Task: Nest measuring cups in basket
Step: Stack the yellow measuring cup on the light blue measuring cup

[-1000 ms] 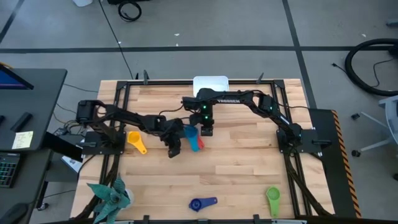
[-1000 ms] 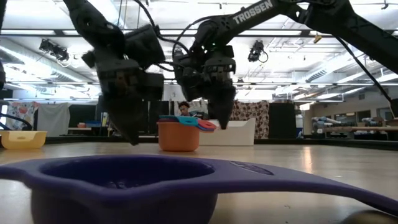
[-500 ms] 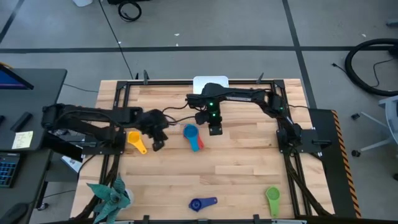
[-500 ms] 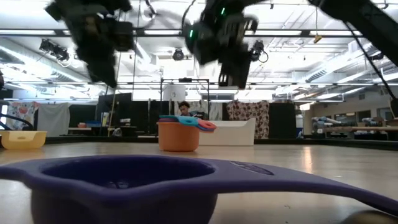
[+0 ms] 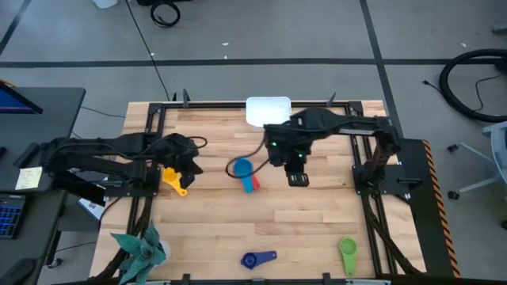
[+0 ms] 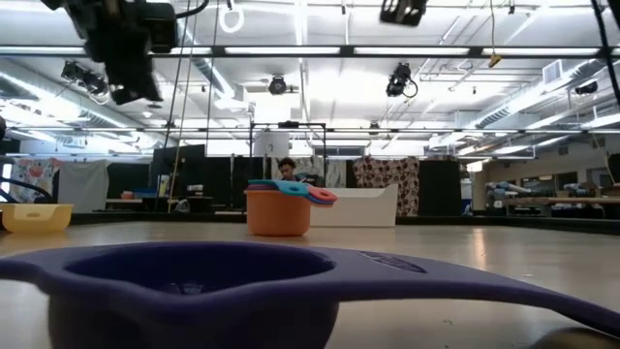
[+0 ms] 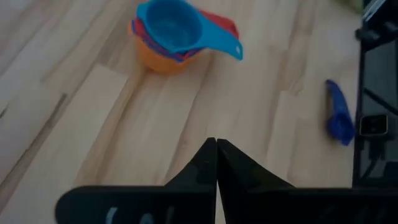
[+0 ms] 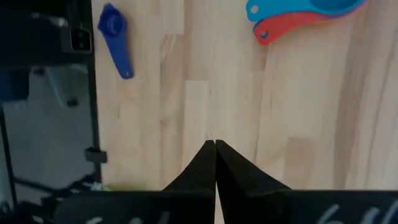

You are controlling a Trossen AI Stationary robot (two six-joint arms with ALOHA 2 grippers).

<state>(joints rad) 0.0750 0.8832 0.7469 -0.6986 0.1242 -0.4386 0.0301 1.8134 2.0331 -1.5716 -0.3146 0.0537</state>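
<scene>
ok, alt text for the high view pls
Top-down view of a wooden table: a stack of nested measuring cups, light blue on top, sits mid-table between both raised arms. Yellow cup, dark blue cup and green cup lie loose; the white basket is at the far edge.

Two dark jointed arms with black cables, green indicator light.

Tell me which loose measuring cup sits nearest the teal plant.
The yellow measuring cup, at the left of the table. The green cup sits farther right of the teal plant; the dark blue cup on the near edge centre.
</scene>
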